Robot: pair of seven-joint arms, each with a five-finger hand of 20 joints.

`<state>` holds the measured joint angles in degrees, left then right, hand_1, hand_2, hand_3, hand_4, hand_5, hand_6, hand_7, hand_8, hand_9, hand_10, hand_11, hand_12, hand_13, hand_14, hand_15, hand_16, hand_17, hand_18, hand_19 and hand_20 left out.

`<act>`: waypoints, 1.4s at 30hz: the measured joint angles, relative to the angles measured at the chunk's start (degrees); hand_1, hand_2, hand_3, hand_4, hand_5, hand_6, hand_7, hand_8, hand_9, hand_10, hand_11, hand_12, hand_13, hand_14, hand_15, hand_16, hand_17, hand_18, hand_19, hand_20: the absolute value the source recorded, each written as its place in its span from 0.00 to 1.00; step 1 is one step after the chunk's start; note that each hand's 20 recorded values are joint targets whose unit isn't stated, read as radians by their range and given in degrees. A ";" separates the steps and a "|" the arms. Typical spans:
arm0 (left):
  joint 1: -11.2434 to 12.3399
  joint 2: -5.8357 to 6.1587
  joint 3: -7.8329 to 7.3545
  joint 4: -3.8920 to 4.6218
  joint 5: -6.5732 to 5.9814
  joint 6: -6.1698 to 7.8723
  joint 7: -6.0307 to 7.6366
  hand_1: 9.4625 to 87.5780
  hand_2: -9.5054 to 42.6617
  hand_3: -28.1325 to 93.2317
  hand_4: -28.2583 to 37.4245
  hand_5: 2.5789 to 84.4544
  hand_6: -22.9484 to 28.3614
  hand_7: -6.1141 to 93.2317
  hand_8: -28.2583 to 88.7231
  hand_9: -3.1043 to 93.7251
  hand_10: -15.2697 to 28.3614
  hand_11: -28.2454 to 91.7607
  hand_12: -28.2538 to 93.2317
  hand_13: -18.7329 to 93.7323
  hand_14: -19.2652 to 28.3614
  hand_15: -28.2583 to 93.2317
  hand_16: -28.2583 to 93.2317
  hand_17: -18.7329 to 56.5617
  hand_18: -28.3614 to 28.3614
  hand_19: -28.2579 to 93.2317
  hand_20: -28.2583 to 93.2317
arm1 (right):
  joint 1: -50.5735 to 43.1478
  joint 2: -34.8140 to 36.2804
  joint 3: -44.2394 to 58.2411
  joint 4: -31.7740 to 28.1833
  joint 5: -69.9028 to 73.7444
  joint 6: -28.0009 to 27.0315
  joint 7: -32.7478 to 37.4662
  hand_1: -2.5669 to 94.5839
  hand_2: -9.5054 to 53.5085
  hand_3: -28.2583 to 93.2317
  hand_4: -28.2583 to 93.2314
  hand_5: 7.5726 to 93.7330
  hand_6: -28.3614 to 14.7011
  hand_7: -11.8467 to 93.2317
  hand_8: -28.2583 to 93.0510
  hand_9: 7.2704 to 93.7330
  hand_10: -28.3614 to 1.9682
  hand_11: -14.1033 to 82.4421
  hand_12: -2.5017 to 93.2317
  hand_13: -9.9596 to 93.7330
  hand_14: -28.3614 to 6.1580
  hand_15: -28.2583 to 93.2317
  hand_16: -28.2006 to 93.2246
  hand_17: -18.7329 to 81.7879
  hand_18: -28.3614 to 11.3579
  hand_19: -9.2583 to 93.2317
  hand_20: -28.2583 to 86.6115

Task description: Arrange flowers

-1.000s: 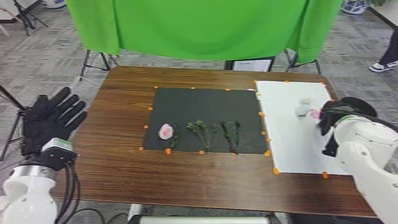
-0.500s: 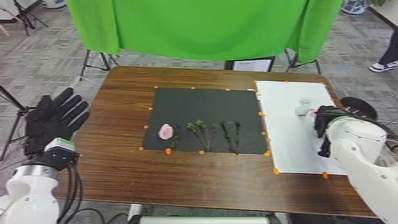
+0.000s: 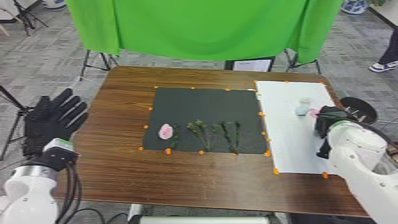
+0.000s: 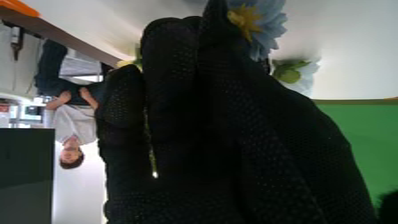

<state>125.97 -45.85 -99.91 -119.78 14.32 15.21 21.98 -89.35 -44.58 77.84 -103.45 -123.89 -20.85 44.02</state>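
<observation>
In the head view, my right hand is low at the white sheet's right side, beside a pink flower. Left of that bloom lies a pale blue flower, with a whitish one behind. Another pink flower rests on the dark sheet, left of green sprigs and thin dark stems. Off the table's left side, my left hand is open. In the right wrist view, my right hand partly covers the blue flower; a white flower shows beside it.
Orange markers line both sheets on the brown table. A round black object stands at the table's right edge, close to my right hand. A green cloth hangs beyond the far edge.
Compared with the earliest frame, my right hand has moved a little toward the table's near edge, uncovering more of the round black object. My left hand has hardly moved.
</observation>
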 measured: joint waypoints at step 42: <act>-9.30 3.09 7.73 1.74 -0.65 4.16 -1.12 0.17 0.54 0.77 0.00 0.47 0.66 0.16 0.19 0.37 0.74 0.40 0.34 0.35 0.75 0.50 0.18 0.15 0.77 0.51 0.30 | 40.06 -34.09 -41.75 24.15 -11.18 5.63 -16.23 0.65 0.07 0.73 0.00 0.81 0.71 0.29 0.23 0.91 0.65 0.25 0.35 0.78 0.54 0.63 0.51 0.54 0.18 0.86 0.59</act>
<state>116.67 -42.76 -92.18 -118.04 13.67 19.37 20.86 -49.29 -78.67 36.08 -79.29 -135.07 -15.23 27.79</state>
